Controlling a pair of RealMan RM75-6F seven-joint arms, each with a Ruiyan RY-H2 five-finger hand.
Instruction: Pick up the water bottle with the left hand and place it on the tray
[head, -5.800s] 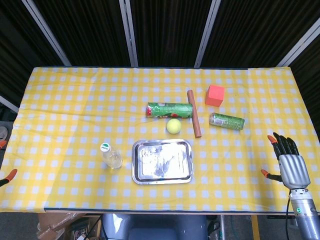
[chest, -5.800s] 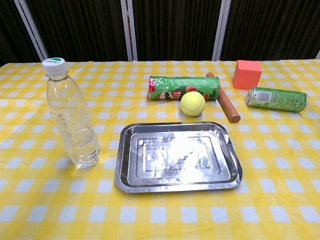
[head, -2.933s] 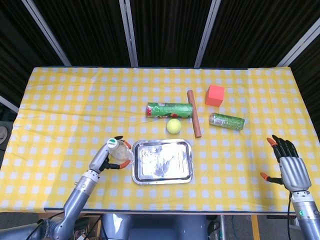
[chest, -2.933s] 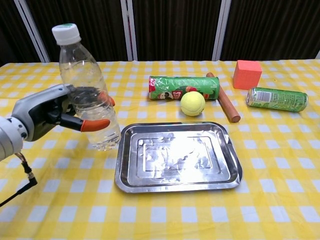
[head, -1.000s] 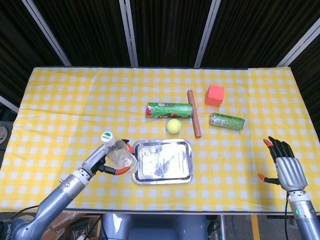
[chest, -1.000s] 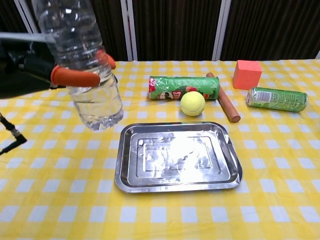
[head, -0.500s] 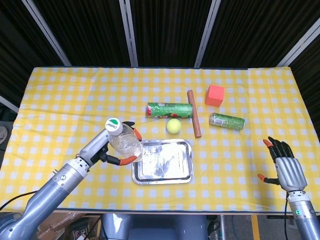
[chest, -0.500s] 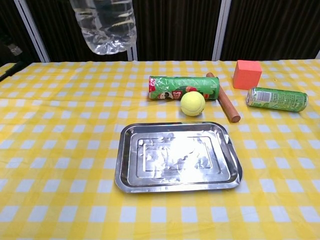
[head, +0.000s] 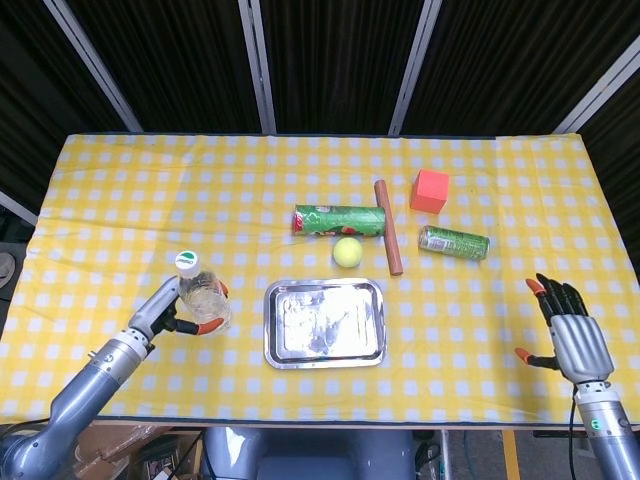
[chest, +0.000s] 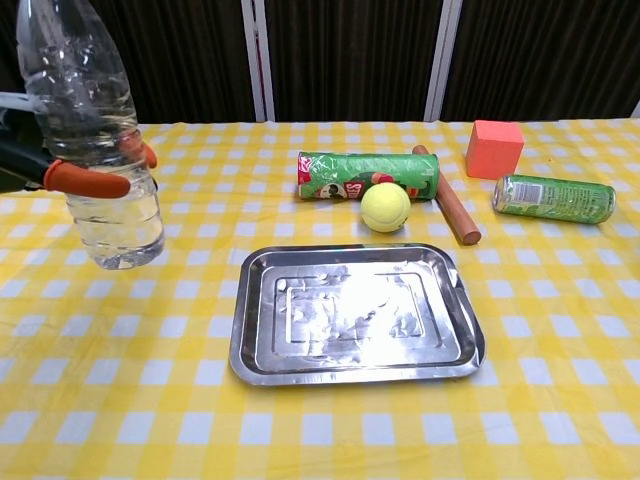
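My left hand (head: 170, 312) grips a clear water bottle (head: 202, 296) with a white cap, held upright in the air left of the steel tray (head: 372, 352). In the chest view the water bottle (chest: 98, 170) hangs at the far left, above the cloth, with orange-tipped fingers (chest: 88, 178) wrapped around its middle; the tray (chest: 252, 372) lies in the centre with nothing on it. My right hand (head: 568, 335) hovers at the table's right front corner, fingers spread, holding nothing.
Behind the tray lie a green chip can (head: 339, 220), a tennis ball (head: 347, 251), a brown wooden rod (head: 388, 227), a green drink can (head: 453, 242) and an orange cube (head: 431, 190). A yellow checked cloth (head: 150, 200) covers the table.
My left hand has carried the bottle from near the tray's left edge back to the left and lower. The right hand has stayed where it was.
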